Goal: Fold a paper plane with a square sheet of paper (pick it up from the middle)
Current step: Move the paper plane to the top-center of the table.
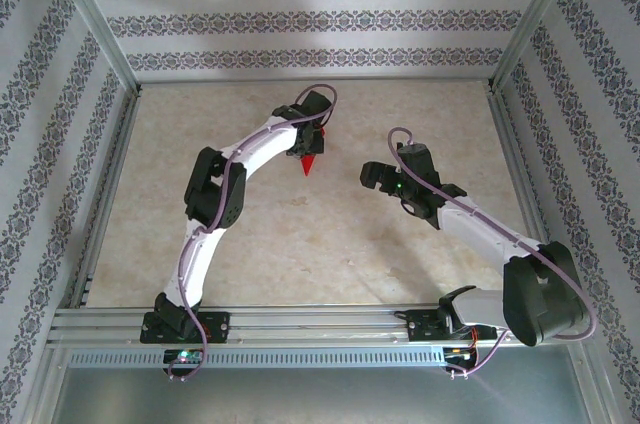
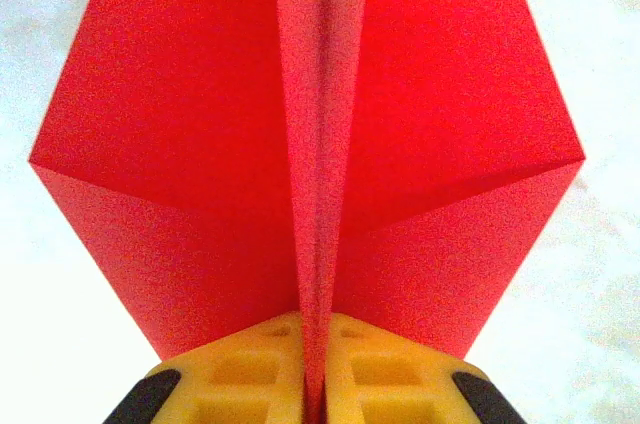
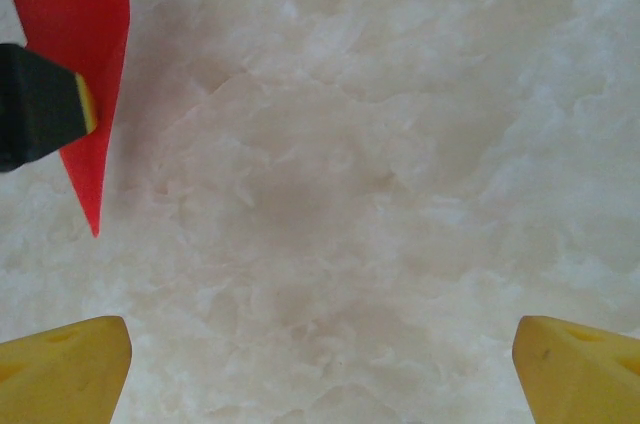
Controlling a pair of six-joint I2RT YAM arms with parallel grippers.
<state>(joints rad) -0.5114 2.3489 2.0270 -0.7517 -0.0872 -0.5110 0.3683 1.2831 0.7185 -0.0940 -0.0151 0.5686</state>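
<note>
Top external view: your marble table (image 1: 300, 254) lies below. Right of centre, your right gripper (image 1: 374, 176) hangs with jaws spread wide. Far centre, your left gripper (image 1: 306, 147) is clamped on the paper plane (image 1: 310, 165), tip pointing near.

(a) paper plane (image 2: 180, 144): thin matt red paper, crisply creased. (b) my left pincer (image 2: 316, 349), fingers (image 2: 240, 374): matt yellow moulded plastic. (c) tabletop (image 3: 380, 144): smooth pale marbled surface, faint sheen. (d) frame rail (image 1: 300, 322): brushed grey metal.
</note>
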